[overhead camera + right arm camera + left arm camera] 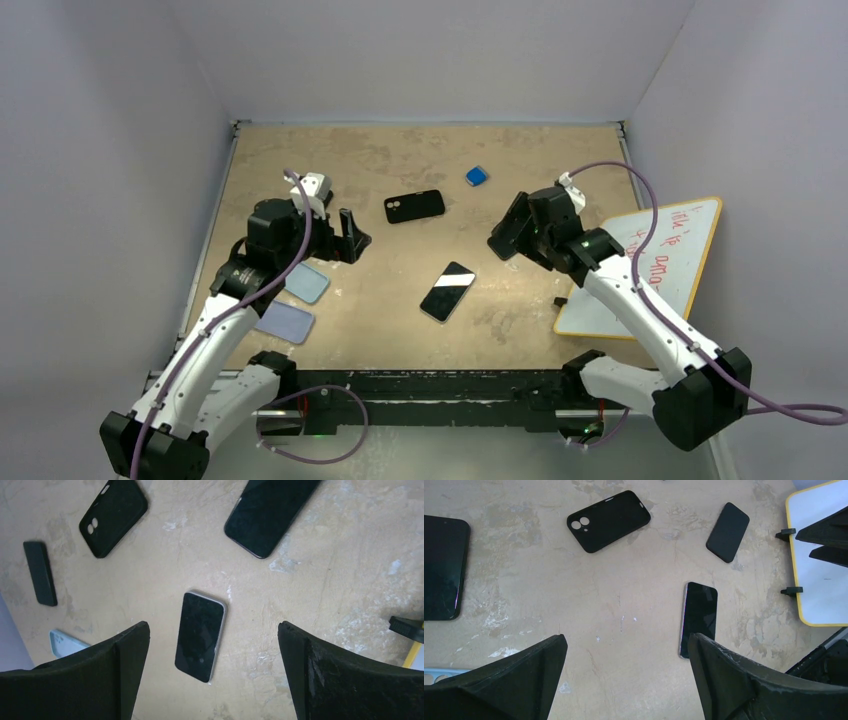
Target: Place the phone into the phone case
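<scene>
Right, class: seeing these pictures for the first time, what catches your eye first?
The phone lies screen-up in the middle of the table, the empty black phone case beyond it. The left gripper and right gripper hang open on either side, holding nothing. A whiteboard with red writing lies at the right edge.

Bare table [385, 310] around phone [447, 290]
</scene>
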Available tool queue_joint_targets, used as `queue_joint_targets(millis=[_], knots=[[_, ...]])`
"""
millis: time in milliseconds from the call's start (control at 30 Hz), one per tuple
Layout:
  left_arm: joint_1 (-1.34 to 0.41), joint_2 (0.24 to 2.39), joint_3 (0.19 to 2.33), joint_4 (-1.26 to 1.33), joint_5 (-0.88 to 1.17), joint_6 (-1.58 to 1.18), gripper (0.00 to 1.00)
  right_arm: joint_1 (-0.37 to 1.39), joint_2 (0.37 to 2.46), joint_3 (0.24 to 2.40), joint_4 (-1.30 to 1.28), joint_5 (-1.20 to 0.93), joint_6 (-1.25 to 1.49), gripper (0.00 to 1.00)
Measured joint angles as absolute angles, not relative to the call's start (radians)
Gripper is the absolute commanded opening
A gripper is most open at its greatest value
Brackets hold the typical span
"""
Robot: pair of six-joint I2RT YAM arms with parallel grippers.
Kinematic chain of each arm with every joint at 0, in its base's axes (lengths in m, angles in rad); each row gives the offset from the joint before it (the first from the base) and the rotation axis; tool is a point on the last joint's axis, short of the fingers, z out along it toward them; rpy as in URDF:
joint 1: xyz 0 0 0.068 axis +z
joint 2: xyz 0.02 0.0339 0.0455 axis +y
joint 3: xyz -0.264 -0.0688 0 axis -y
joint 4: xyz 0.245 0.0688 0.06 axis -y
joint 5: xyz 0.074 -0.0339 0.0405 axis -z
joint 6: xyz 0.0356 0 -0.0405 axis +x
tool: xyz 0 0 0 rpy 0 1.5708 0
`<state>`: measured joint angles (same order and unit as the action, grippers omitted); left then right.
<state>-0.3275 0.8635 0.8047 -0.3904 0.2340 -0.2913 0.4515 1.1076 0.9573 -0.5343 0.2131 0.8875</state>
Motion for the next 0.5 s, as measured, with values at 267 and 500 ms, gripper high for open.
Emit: queue_joint_targets(millis=[267,500], knots=[[-0.327,0.843,0.805,-0.391,0.214,-0.291,0.96,0.451,1.195,1.046,-0.677,0.307,1.031,0.95],[-0.327,0.816,0.805,-0.393,0.188,-0.291,0.96,0.466,1.265,1.079,-0.741,0.314,1.102,0.94]])
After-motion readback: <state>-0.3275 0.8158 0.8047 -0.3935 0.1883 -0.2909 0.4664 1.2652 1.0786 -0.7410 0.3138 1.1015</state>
